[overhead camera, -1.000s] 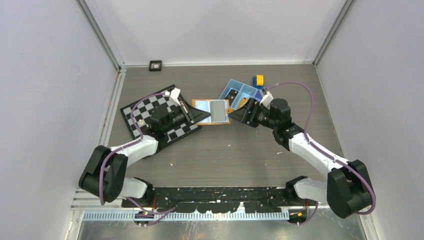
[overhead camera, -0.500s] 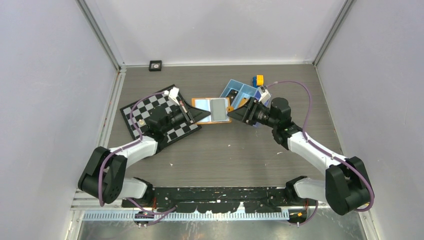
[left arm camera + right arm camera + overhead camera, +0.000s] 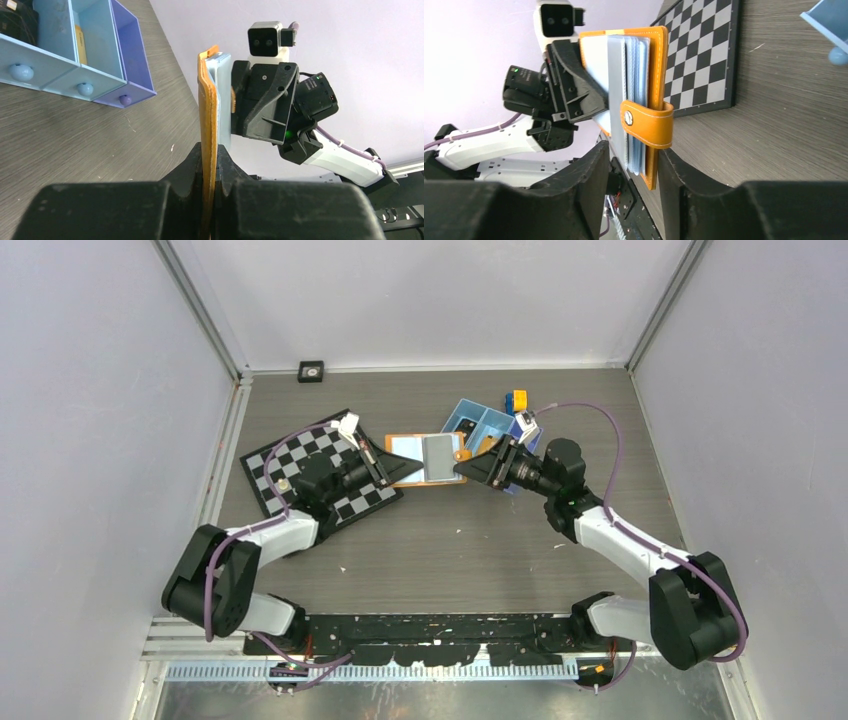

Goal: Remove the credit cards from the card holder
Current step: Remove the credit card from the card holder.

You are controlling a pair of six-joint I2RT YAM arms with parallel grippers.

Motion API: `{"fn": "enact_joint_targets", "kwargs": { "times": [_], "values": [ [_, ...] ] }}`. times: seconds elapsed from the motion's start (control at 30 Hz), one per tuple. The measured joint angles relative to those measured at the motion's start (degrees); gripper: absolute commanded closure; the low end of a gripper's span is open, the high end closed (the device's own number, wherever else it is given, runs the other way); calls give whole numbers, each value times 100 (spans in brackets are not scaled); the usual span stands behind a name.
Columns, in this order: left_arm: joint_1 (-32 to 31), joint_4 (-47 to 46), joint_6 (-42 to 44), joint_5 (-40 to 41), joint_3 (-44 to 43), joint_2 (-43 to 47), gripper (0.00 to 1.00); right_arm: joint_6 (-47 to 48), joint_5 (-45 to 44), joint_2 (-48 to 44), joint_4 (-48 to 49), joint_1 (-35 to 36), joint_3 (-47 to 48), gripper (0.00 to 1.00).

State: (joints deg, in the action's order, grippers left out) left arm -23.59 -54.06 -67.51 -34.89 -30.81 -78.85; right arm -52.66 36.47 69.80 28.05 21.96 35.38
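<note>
1. Card holder (image 3: 425, 459): it is at mid-bench, between the 2 claws, in front of the blue tray (image 3: 470, 422) and just right of the chessboard (image 3: 265, 465). It lies roughly level, with the orange cover underneath and the pale sleeves facing up. The right wrist view shows the bench (image 3: 450, 540) and the chessboard behind the cover, so the holder appears to be held clear of the surface.

2. Left claw (image 3: 400, 472): it reaches in from the chessboard side. Its 2 fingers are pressed together on the left edge of the orange cover. The left wrist view shows the cover pinched edge-on between them, with no gap on either side.

3. Right claw (image 3: 462, 468): it reaches in from the tray side, opposite the left claw. Its fingers bracket the holder's right edge, 1 on the sleeve side with a gap to the stack (image 3: 634, 75) and 1 against the orange cover. They are still closing, not yet pinching that end.

4. Closing tab (image 3: 646, 122): it is wrapped round the right edge, with its stud visible, just above the right claw's fingertips.

5. Sleeves: several greyish leaves are fanned slightly apart from the cover. Whether they hold cards cannot be told.

6. Yellow-and-blue block (image 3: 516, 400): it sits behind the tray, well apart from the holder.
</note>
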Motion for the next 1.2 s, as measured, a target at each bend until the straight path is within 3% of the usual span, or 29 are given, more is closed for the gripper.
{"fn": "enact_joint_targets", "kwargs": {
  "times": [0.1, 0.3, 0.83, 1.07, 1.2],
  "values": [
    [0, -83, -98, -31, 0, -157, 100, -131, 111, -4, 321, 0, -129, 68],
    [0, -195, -160, -52, 0, -313, 100, -221, 199, -55, 542, 0, -164, 78],
    [0, -269, -151, -96, 0, -313, 100, -122, 184, -57, 334, 0, -155, 91],
    [0, -264, -146, -109, 0, -313, 100, 133, 39, -55, -133, 11, -35, 89],
    [0, -243, -109, -109, 0, -313, 100, 267, -48, -55, -319, 87, 44, 76]
  ]
}}
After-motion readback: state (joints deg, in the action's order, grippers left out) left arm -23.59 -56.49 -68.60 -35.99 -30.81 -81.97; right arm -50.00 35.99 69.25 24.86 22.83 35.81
